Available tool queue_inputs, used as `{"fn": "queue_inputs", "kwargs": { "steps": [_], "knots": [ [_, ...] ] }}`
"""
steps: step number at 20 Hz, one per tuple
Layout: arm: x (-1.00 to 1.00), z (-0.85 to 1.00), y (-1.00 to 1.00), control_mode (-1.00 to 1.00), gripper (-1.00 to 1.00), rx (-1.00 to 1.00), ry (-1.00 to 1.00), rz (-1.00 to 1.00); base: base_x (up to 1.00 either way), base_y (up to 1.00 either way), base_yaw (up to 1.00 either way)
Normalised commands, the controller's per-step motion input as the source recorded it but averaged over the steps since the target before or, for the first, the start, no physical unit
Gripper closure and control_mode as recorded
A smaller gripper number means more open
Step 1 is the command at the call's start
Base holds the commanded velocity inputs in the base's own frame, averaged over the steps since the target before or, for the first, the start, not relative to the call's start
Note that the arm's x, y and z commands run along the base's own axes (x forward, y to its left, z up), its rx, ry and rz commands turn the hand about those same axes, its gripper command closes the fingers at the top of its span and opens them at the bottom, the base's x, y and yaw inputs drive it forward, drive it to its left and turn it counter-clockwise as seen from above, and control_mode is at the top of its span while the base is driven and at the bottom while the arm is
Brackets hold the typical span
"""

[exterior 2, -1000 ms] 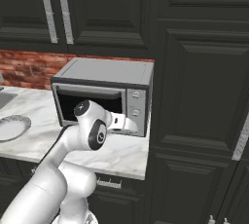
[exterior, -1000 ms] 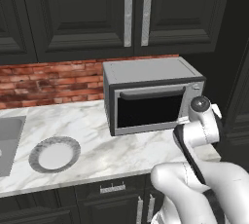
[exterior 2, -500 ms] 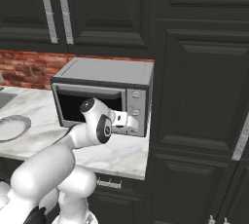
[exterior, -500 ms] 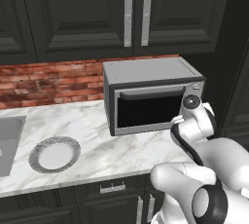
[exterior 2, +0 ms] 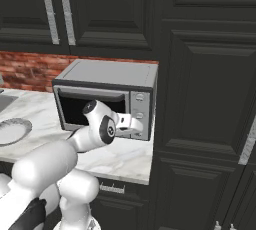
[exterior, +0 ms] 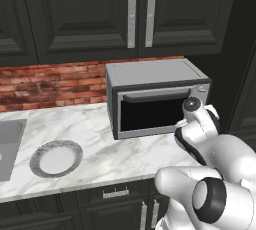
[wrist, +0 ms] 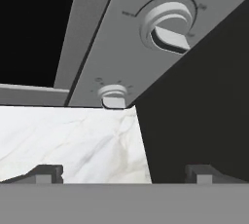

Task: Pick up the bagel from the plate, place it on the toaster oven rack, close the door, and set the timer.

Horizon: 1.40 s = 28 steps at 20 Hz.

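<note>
The hand point(wrist: 124, 173) stands open, its two fingertips point(wrist: 46, 173) wide apart with nothing between them, just in front of the knob panel point(exterior 2: 140, 110) at the right end of the toaster oven point(exterior: 155, 96). Just below the fingertips lies bare marble tabletop point(wrist: 73, 138), running up to the oven's lower front edge. Directly ahead of the hand, a small knob point(wrist: 112, 95) sits low on the panel, and a larger knob point(wrist: 167, 23) stands further along it. Beside the panel, on the hand's right, a tall dark cabinet wall point(exterior 2: 210, 94) closes that side off. On the other side the door point(exterior: 152, 111) is shut against the oven, its dark glass facing the arm. Well away to the hand's left, past the oven and a stretch of open tabletop, the plate point(exterior: 55, 157) rests near the tabletop's front edge. Behind it runs a brick backsplash point(exterior: 50, 84).
</note>
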Motion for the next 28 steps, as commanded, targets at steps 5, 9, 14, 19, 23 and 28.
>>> {"fn": "queue_inputs", "kwargs": {
  "steps": [5,9,14,19,23,28],
  "knots": [
    [0.01,-0.09,-0.20,-1.00,-1.00,-0.11,0.00,0.00,0.00,0.00,0.00],
    [0.03,-0.15,-0.07,-1.00,-1.00,-0.08,0.00,0.00,0.00,0.00,0.00],
    [0.02,-0.14,0.00,-1.00,-1.00,-0.04,-0.03,0.01,0.00,0.00,0.00],
    [0.02,-0.01,0.00,-1.00,-1.00,0.00,-0.04,0.00,0.00,0.00,0.00],
    [0.08,0.00,0.00,-1.00,-1.00,0.00,-0.05,0.00,0.00,0.00,0.00],
    [0.17,0.02,0.00,-1.00,-1.00,0.00,0.00,0.00,0.00,0.00,0.00]
  ]
}}
